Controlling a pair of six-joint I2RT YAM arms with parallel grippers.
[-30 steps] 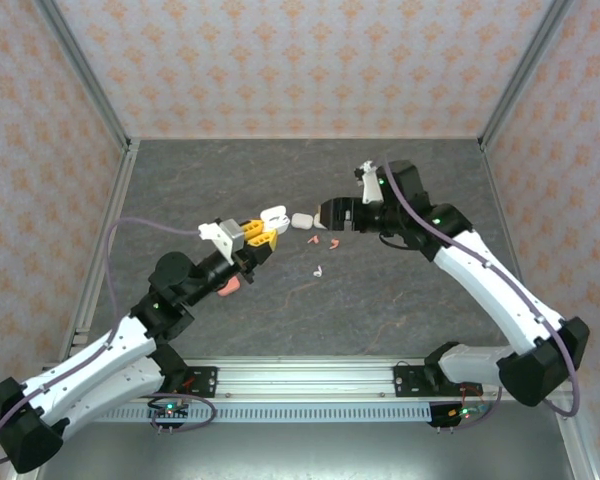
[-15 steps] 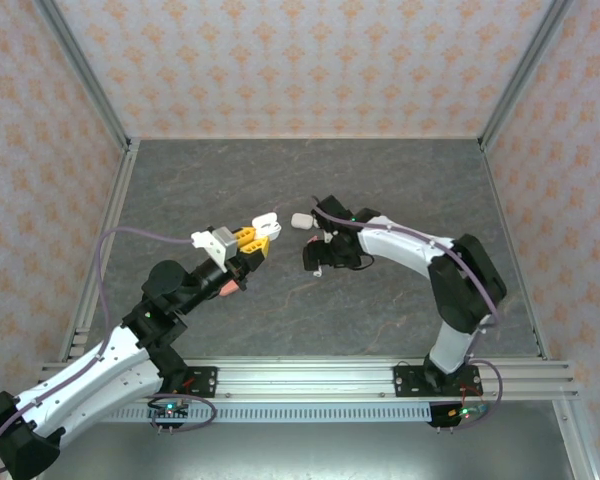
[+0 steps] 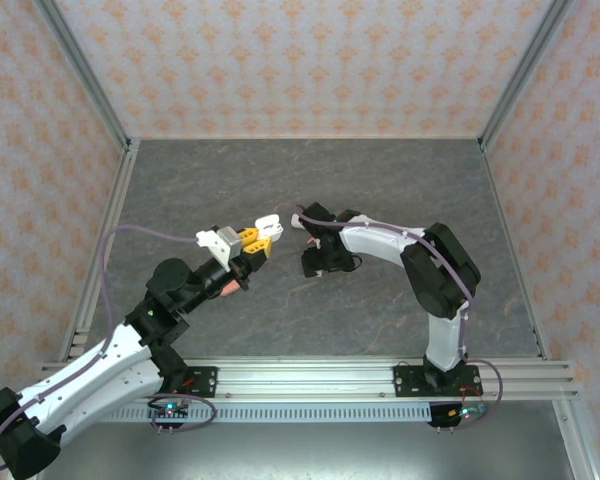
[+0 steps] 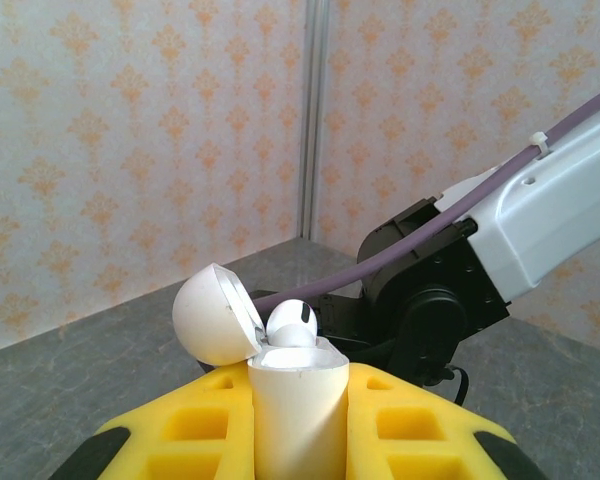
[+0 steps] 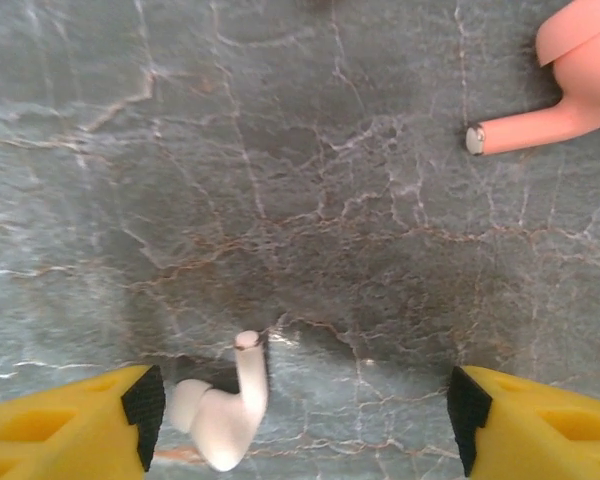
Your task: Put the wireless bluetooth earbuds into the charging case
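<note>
Middle of the table [image 3: 230, 170]: a white earbud [image 5: 225, 420] to pick up
The left gripper [image 3: 263, 232] squeezes the white case [image 4: 300, 400], lid open. The right gripper [image 5: 300, 420] gapes wide, holding nothing. The white earbud lies right by one finger, so closing could flick it away.

The left arm [image 3: 120, 352] stretches forward with the left gripper [image 3: 263, 232] raised, fingers [image 4: 180, 432] clamped on a white case [image 4: 295, 405]. The right arm [image 3: 385, 240] folds inward, the right gripper [image 3: 316, 262] pointing straight down, fingers [image 5: 60, 420] apart.
</note>
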